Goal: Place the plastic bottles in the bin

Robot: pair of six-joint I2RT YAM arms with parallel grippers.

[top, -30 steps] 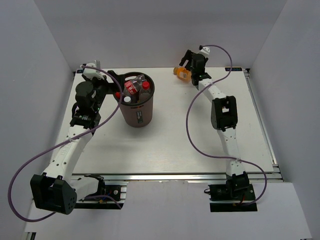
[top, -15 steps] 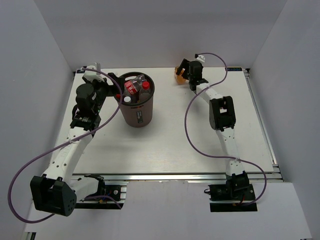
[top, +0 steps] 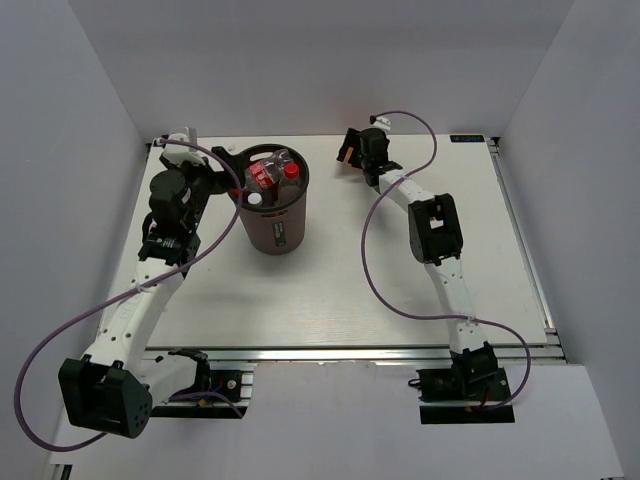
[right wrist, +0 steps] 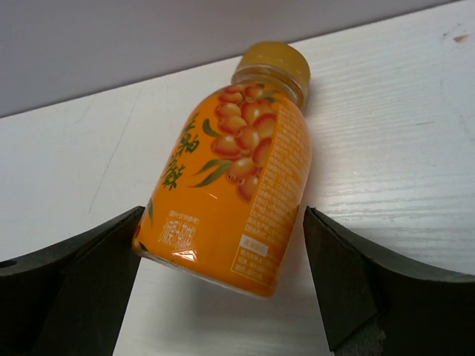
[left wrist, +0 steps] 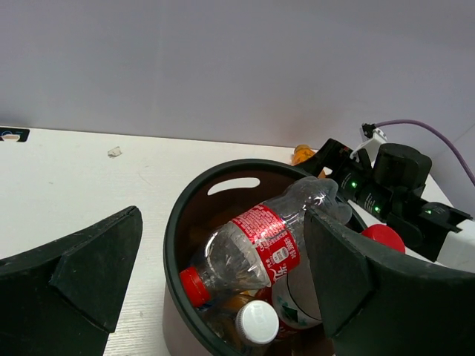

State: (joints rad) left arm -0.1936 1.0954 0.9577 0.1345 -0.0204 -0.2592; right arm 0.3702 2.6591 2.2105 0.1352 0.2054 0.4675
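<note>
**Top view.** Left gripper (top: 228, 170) sits just beside the left rim of the bin (top: 272, 228). The bin stands upright near the far-left corner of the tabletop (top: 330, 285) and holds several bottles (top: 268, 172). Right gripper (top: 350, 148) sits low at the far edge, about mid-width and well apart from the bin. How its jaws stand cannot be read from this view.

**Left wrist view.** The jaws stand wide apart, one on either side of the bin's near rim, and clamp nothing. Inside the bin, a clear red-label bottle (left wrist: 260, 241) lies tilted across the others. A white cap (left wrist: 257, 321) shows below it.

**Right wrist view.** The jaws stand wide apart on either side of an orange bottle (right wrist: 237, 193). It lies on its side on the tabletop with its cap pointing away. Whether the fingers touch it cannot be told.
</note>
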